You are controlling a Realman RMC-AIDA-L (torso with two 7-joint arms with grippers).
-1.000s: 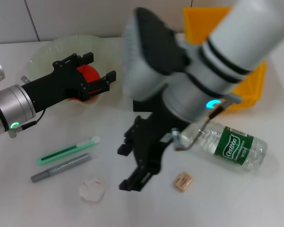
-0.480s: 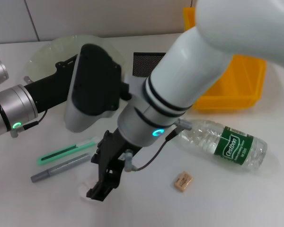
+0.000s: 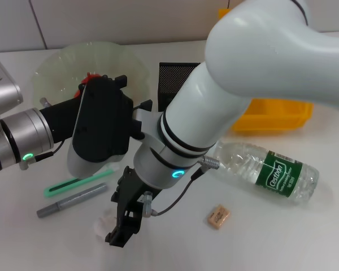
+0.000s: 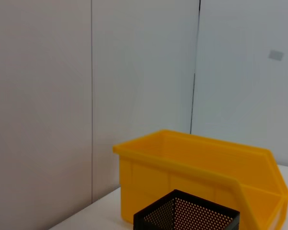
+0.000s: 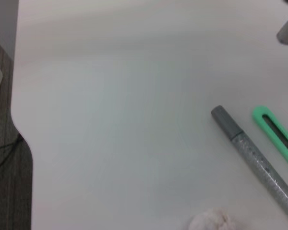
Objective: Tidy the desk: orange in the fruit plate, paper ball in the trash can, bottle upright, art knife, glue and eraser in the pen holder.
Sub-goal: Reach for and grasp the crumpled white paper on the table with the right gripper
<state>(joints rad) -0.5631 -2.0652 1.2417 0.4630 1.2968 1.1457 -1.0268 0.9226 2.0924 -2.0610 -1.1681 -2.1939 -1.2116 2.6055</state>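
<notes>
My right gripper (image 3: 116,219) is open and hangs low, right beside the white paper ball (image 3: 103,227), which also peeks into the right wrist view (image 5: 210,222). My left gripper (image 3: 133,93) reaches over the pale-green fruit plate (image 3: 56,68), mostly hidden behind the right arm. Only a sliver of the orange (image 3: 85,86) shows over the plate. The green art knife (image 3: 73,182) (image 5: 278,136) and the grey glue pen (image 3: 70,201) (image 5: 254,158) lie side by side. The tan eraser (image 3: 218,217) and the bottle (image 3: 271,172), on its side, are to the right.
The yellow trash can (image 3: 277,113) (image 4: 197,167) stands at the back right, with the black mesh pen holder (image 3: 175,79) (image 4: 187,215) beside it. My bulky right arm (image 3: 214,113) crosses the middle of the desk. The desk's edge (image 5: 19,124) lies near the pens.
My right arm has swung left and down, carrying its gripper from mid-desk to the paper ball. The left arm has shifted slightly right; the right arm now hides most of the orange.
</notes>
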